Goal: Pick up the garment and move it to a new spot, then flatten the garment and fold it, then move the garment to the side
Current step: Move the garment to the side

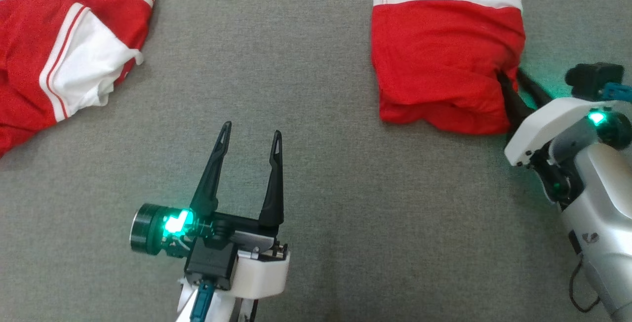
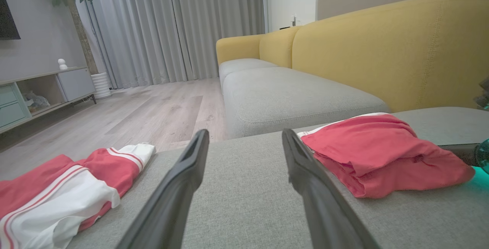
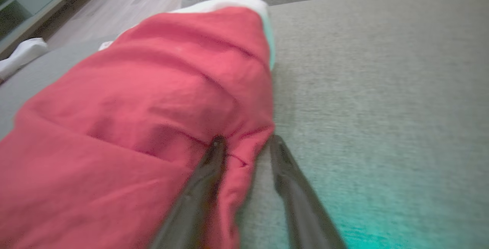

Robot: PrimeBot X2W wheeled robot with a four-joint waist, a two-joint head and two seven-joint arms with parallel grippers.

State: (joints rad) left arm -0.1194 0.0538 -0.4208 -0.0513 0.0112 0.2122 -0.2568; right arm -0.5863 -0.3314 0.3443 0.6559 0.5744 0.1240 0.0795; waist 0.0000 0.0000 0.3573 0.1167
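The folded red garment with a white band along its far edge lies at the upper right of the grey cushion. My right gripper is at the garment's right edge, closing. In the right wrist view one finger rests on the red cloth and the other on the cushion beside it, with the cloth's edge between them. My left gripper stands open and holds nothing at the lower middle, well left of the garment; its tips point across the cushion.
A second red and white garment lies unfolded at the upper left. The cushion's far edge drops to a wooden floor. A yellow sofa back rises behind the folded garment.
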